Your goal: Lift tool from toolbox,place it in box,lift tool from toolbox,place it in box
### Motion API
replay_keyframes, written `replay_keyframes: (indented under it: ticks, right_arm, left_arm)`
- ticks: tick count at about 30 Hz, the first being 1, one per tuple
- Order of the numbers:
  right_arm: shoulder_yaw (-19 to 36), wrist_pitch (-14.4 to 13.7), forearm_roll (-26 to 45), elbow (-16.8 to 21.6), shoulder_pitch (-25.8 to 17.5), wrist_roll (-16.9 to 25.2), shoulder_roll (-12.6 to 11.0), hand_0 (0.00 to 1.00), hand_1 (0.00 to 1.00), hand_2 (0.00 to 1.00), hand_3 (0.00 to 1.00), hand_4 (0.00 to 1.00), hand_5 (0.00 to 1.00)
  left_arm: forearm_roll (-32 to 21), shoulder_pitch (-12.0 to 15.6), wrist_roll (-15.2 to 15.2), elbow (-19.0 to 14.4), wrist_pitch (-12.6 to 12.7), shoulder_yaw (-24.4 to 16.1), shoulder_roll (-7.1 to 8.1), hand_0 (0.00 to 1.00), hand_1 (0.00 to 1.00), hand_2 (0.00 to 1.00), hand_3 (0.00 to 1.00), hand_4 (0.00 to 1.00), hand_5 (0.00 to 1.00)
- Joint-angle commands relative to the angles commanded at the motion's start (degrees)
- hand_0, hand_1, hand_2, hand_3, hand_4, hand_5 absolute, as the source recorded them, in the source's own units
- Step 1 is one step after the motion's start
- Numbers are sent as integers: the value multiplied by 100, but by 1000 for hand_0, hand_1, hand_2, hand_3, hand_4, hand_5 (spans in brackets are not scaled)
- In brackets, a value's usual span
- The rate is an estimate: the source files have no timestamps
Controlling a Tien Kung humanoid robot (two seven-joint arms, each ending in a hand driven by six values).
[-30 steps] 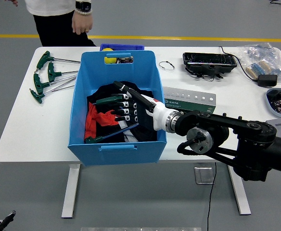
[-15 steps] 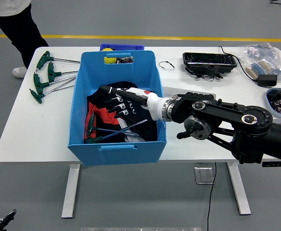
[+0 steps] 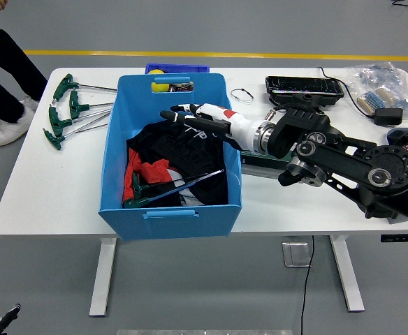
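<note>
While the right hand (image 3: 193, 117) hovers empty, fingers extended, above the blue plastic box (image 3: 170, 209), retract it clear of the green-handled T-wrenches (image 3: 172, 187) inside.

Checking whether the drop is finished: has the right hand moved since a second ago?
Yes. The right hand has risen and drawn back toward the far side of the blue box, empty, leaving the green-handled tools lying inside.

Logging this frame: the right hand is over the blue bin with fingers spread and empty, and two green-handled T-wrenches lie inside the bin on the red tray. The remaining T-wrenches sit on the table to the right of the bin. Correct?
Not quite. The head view shows the remaining T-wrenches on the table to the left of the blue bin, not the right. The rest holds: the right hand is open and empty over the bin, and two green-handled T-wrenches lie inside.
</note>
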Motion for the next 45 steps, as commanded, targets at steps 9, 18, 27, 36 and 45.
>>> replay_keyframes:
  ticks: [9, 18, 27, 36, 45]
  right_arm:
    - [731, 673, -2160, 267, -430, 738, -520, 753, 765, 873, 936, 998, 952]
    - [1269, -388, -4357, 102, -1222, 1852, -1275, 850, 815, 883, 915, 998, 843]
    - [2065, -1526, -5093, -39, -2180, 2668, -1753, 874, 836, 887, 912, 998, 734]
    - [3086, -1656, -3587, 270, -3309, 3397, -1932, 872, 834, 876, 905, 998, 739]
    - [3684, -1334, -2161, 527, -4182, 3586, -1702, 870, 833, 872, 902, 998, 778]
  left_arm:
    - [73, 0, 25, 0, 17, -123, -11, 858, 871, 885, 678, 683, 665]
    - [90, 33, 45, 0, 33, -124, -12, 858, 870, 885, 678, 682, 666]
    - [37, 58, 36, 0, 30, -60, -52, 858, 870, 885, 679, 682, 665]
    - [48, 123, 51, 0, 33, -22, -56, 858, 870, 884, 678, 682, 664]
    - [8, 215, 67, 0, 24, 112, -29, 858, 870, 884, 678, 683, 666]
